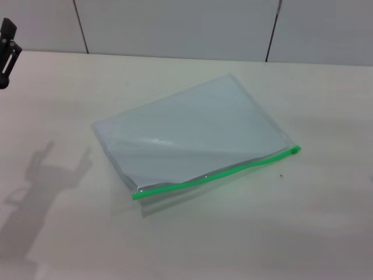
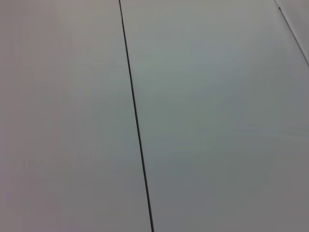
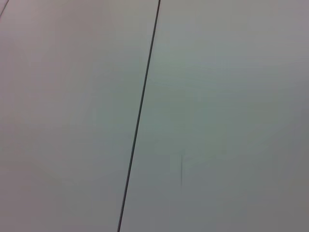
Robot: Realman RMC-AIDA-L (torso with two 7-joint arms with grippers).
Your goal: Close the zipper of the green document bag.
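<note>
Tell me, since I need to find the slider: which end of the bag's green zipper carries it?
The zipper's right end, at the green document bag's right corner: a small darker green slider sits there. The left end near the front corner is bare strip.

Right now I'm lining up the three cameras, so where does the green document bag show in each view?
Head view: the green document bag lies flat on the table, near the middle, its zipper along the near edge.
Left wrist view: not in it; only wall panels and a dark seam.
Right wrist view: not in it; the same kind of panels and seam.
Shared landmark: the dark panel seams, also behind the table in the head view.
</note>
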